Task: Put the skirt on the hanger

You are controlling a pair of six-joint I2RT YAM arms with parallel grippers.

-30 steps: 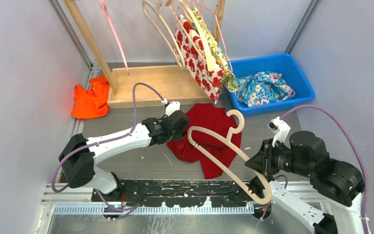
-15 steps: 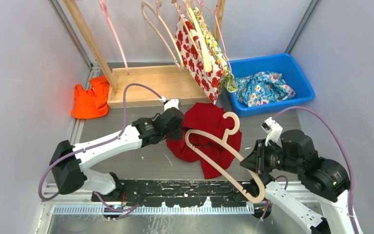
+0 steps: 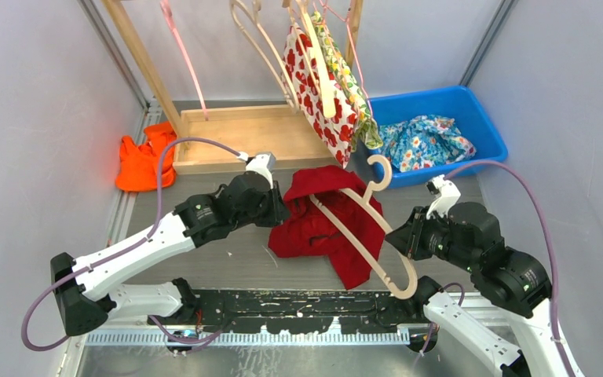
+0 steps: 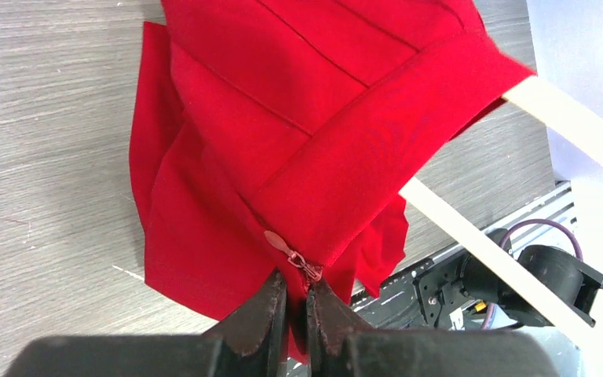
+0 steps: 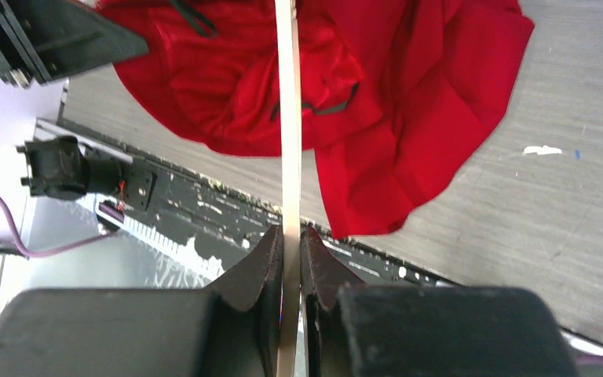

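Note:
The red skirt (image 3: 314,224) hangs partly lifted over the grey table, its waistband raised at the top. My left gripper (image 3: 276,206) is shut on the skirt (image 4: 283,149) at the waistband, right by the zipper pull (image 4: 286,247). A pale wooden hanger (image 3: 377,236) slants across the skirt with its left arm tucked under the raised red cloth and its hook (image 3: 378,166) pointing up. My right gripper (image 3: 402,239) is shut on the hanger's bar (image 5: 287,157); the skirt (image 5: 377,102) lies just beyond it.
A wooden rack (image 3: 235,133) at the back carries empty hangers and a strawberry-print garment (image 3: 318,86). A blue bin (image 3: 440,106) with floral cloth stands back right. An orange cloth (image 3: 143,161) lies at the left. A black rail (image 3: 283,310) runs along the near edge.
My left gripper has closed on the skirt's waistband and lifted it up. The right arm has moved the hanger slightly back, and its arm now runs under the raised cloth.

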